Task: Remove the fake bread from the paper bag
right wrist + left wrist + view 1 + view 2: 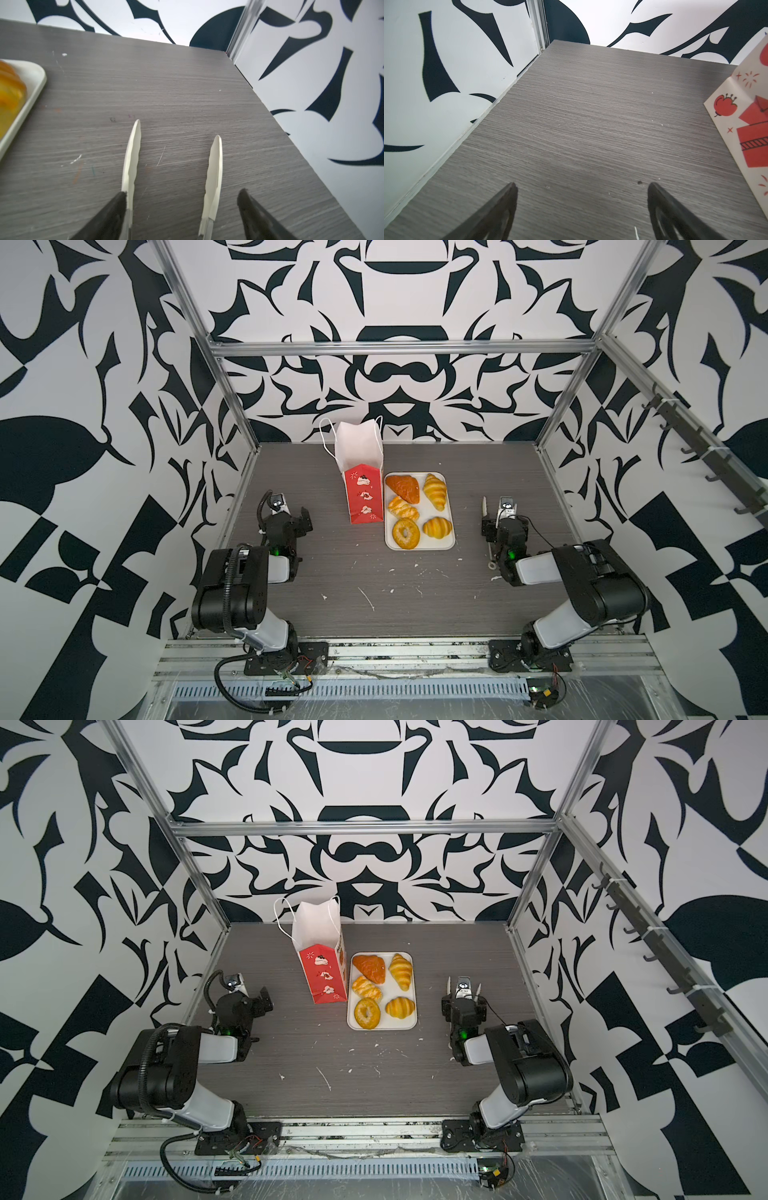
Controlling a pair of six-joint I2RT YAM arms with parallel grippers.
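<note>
Here is the bag [365,497], upright at the back of the worktop [374,593], mouth open and white lining showing in both top views, cord handles up. Just beside it on its right lies the white tray [432,543], and all five pieces of bread are on it. At the back sit the brown triangle [403,488] and a yellow croissant [434,490]. The twist [402,508] is in the middle by the bag. The bagel [413,537] and the second croissant [437,527] are at the front.

Over on the left, the left arm [232,593] is folded low, well apart from the bag. Its jaws are spread wide over bare worktop with nothing between them. The wrist view catches the bag's printed side [747,124] at the edge.

On the right, the right arm [594,593] sits near the tray without touching it. Its jaws are wide apart, with white tongs [132,158] between them. One tong arm lies against one jaw, and the other stands clear of the other jaw with a gap. Whether the tongs rest on the worktop I cannot tell. The tray's corner [35,83] shows at the side of the right wrist view.
</note>
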